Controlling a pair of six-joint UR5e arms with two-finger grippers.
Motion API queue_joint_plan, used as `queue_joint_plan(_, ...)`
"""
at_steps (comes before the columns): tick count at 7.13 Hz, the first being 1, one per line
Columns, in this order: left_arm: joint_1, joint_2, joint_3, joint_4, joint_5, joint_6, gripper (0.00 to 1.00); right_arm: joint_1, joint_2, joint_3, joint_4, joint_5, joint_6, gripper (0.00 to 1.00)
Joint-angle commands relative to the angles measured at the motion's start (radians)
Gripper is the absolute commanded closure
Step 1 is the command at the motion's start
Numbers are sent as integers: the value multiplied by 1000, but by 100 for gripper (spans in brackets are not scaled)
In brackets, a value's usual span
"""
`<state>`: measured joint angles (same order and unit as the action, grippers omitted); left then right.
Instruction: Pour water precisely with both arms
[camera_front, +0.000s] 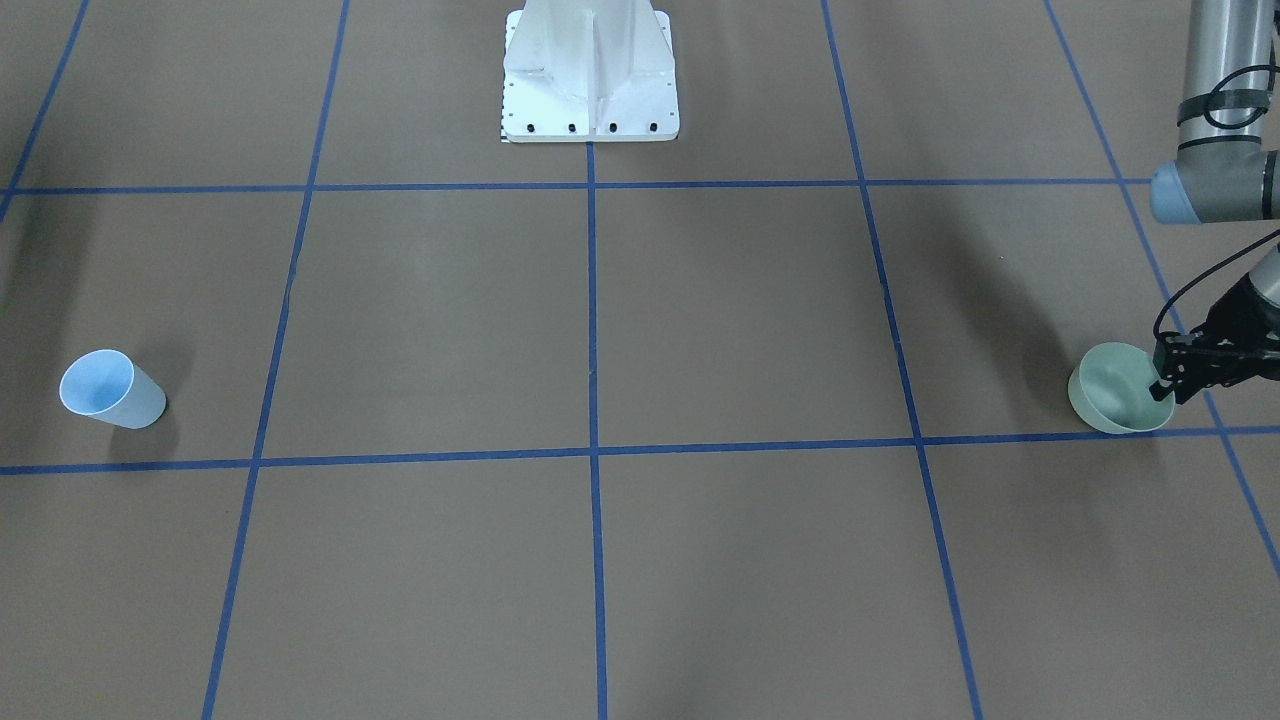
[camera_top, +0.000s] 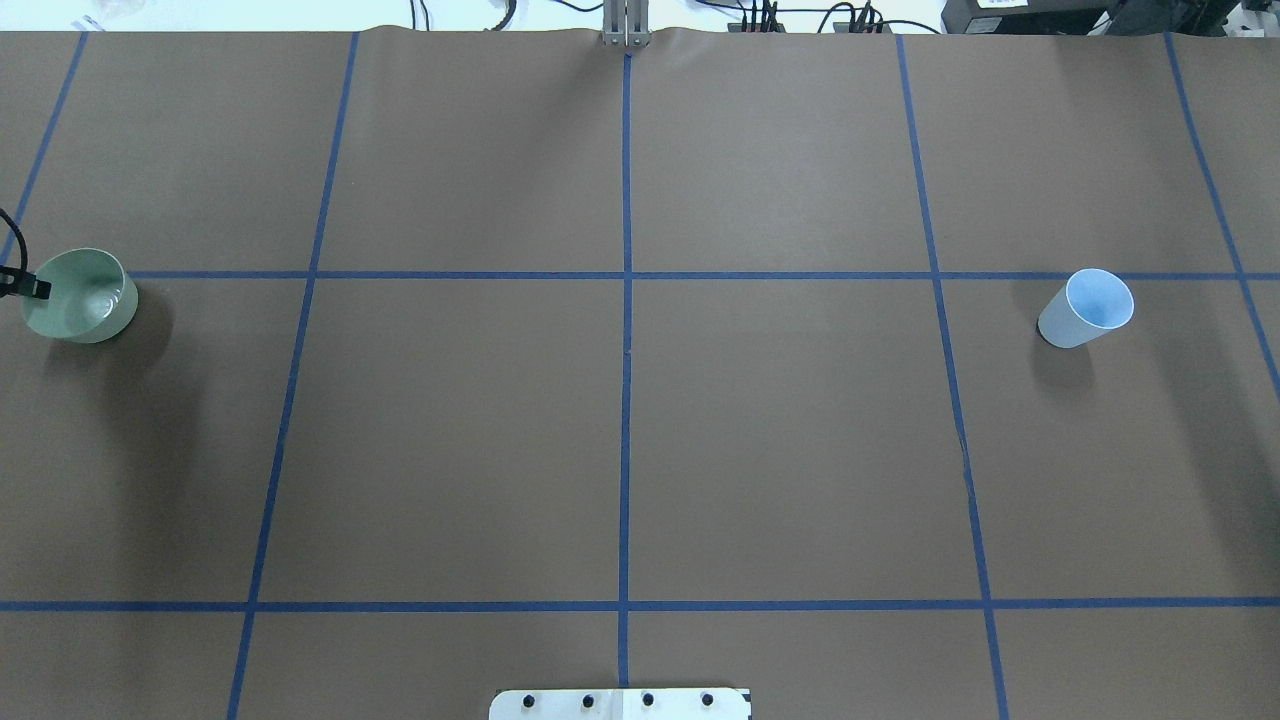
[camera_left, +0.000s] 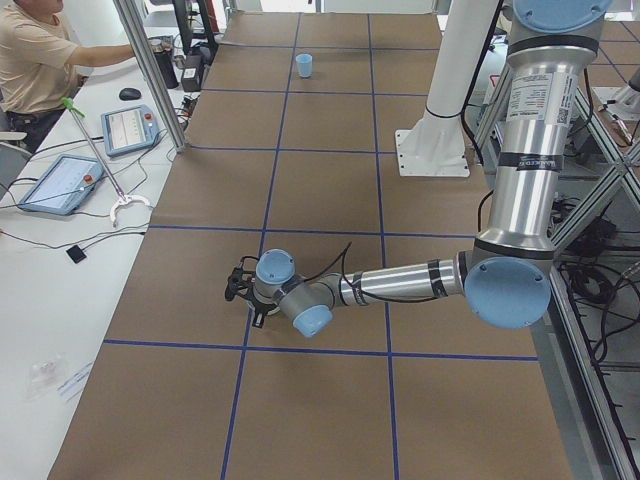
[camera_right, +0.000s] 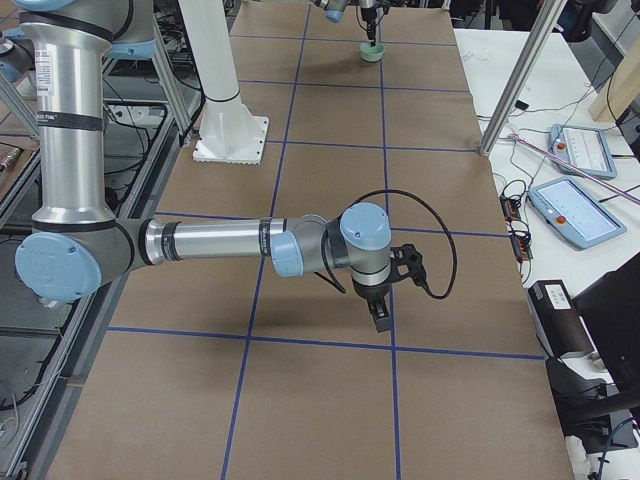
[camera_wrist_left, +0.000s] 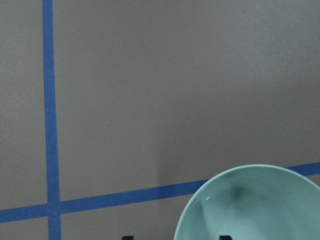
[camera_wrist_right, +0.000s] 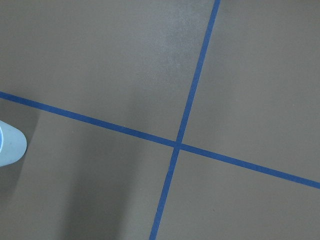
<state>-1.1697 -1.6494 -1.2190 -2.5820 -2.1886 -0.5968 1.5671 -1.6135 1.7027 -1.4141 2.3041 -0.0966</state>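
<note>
Early stage by my read: nothing lifted, nothing poured yet. L gripper (camera_front: 1170, 390) is down at the green bowl (camera_front: 1090, 408), jaws apart & straddling the rim. In the L wrist view one fingertip (camera_wrist_left: 224, 237) sits inside the bowl and the other outside it, w/ a narrow gap btwn them, so there's no clamp on the rim yet. Bowl rests upright on the brown table (camera_front: 700, 330), most of it ahead of the fingers. Water (camera_top: 99, 305): only a faint glint at the bowl's bottom, prob. the water but can't be sure; no stream anywhere. R gripper (camera_right: 381, 320) hangs above the table, fingers pointing down, w/ nothing visible in them. It shows only in the side view, w/ its jaws spread wide. The pale blue cup (camera_front: 140, 405) stands mouth-up & untouched, off to one side of the R gripper. It only clips the edge of the R wrist view, not under or btwn the fingers. Cup & bowl are well apart, at opposite ends. Left to do, as I judge: close L on the rim, bring R over & around the cup, grip, lift both, meet mid-table, then tip whichever holds the water slowly into the other. So approx. first grasp step on the L side; R side's grasp not begun.
</note>
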Motion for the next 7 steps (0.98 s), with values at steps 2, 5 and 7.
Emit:
queue_joint_plan(2, 1, -4, -72, -3, -133, -36, 100, -1, 1, 0, 1, 0, 0, 0)
queue_joint_plan(5, 37, -38, -223, 2, -142, -288, 100, -1, 0, -2, 0, 1, 0, 0)
queue_joint_plan(7, 103, -154, -252, 86, -116, -385, 100, -1, 0, 0, 0, 2, 0, 0)
